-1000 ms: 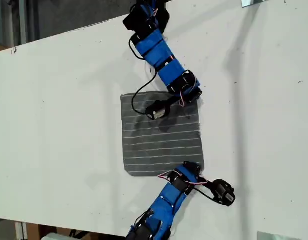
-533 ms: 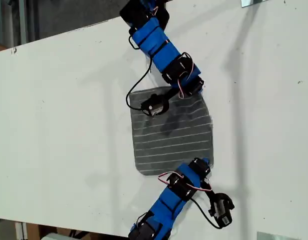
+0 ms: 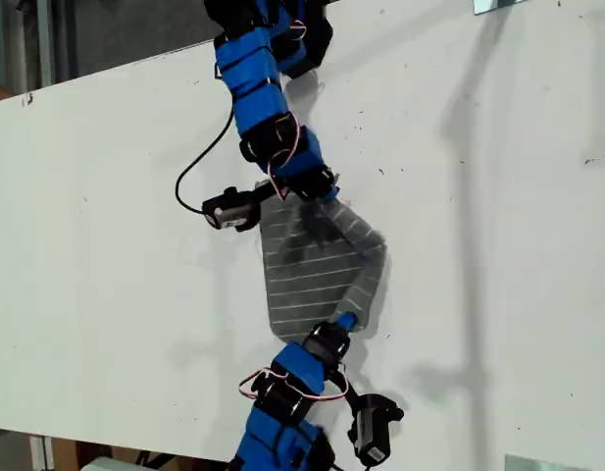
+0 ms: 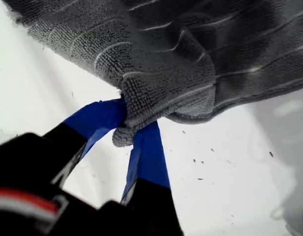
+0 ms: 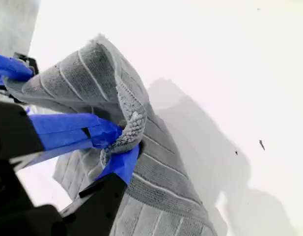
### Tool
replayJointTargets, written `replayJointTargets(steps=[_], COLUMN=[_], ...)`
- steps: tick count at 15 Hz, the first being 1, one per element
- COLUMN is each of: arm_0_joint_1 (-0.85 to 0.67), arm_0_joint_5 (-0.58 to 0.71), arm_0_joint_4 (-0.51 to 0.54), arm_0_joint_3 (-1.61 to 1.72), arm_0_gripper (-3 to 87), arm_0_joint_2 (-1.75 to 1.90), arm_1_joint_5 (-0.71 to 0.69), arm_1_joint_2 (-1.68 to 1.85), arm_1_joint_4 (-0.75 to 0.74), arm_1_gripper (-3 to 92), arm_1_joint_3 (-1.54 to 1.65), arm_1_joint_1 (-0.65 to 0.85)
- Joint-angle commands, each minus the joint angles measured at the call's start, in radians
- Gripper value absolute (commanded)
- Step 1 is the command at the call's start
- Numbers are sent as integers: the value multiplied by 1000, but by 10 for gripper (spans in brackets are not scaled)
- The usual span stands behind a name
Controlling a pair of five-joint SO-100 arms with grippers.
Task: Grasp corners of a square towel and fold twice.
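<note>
The grey striped towel [image 3: 312, 280] lies on the white table [image 3: 498, 245], with its edge on the exterior view's right lifted and drawn over toward the left. In the first wrist view, my first gripper [image 4: 129, 125] is shut on one corner [image 4: 123, 136] of the towel [image 4: 190, 54], which hangs from its blue fingers. My second gripper [image 5: 122, 142] is shut on another corner [image 5: 134, 123] of the towel [image 5: 156, 172]. In the exterior view one arm's gripper [image 3: 320, 191] holds the far corner and the other arm's gripper [image 3: 344, 322] holds the near corner; the far one is my right arm and the near one my left.
Black camera modules on cables hang beside the arms [image 3: 228, 209] [image 3: 373, 432]. The table's slanted far edge [image 3: 106, 74] runs along the exterior view's upper left. Small metal pieces sit at the upper right [image 3: 498, 5] and lower right [image 3: 547, 463] of that view.
Both arms have swung toward the exterior view's left, carrying the two gripped corners. The towel's right edge has risen off the table and the cloth now looks narrower and partly doubled over.
</note>
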Motion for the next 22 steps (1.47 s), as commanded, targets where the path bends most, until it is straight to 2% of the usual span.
replayJointTargets(steps=[1, 5, 9, 13, 16, 18, 22], arm_0_joint_1=[-100, -281, -508, -630, -545, -457, -322], arm_0_joint_5=[-21, -21, 21, 48, 18, -2, -107], arm_0_joint_4=[-118, -135, -135, -166, -118, -123, -255], arm_0_joint_3=[307, 638, 900, 1028, 969, 962, 1075], arm_0_gripper=[-1, -1, -1, -1, -1, -1, -1], arm_0_joint_2=[336, 647, 822, 836, 836, 838, 838], arm_1_joint_5=[-58, -146, -250, -281, -267, -261, -207], arm_1_joint_2=[179, 199, 54, -133, -38, 21, 21], arm_1_joint_4=[-14, -44, -130, -167, -114, -74, -55], arm_1_gripper=[-1, -1, -1, -1, -1, -1, -1], arm_1_joint_3=[81, 155, 219, 198, 206, 221, 290], arm_1_joint_1=[127, 374, 588, 632, 568, 526, 391])
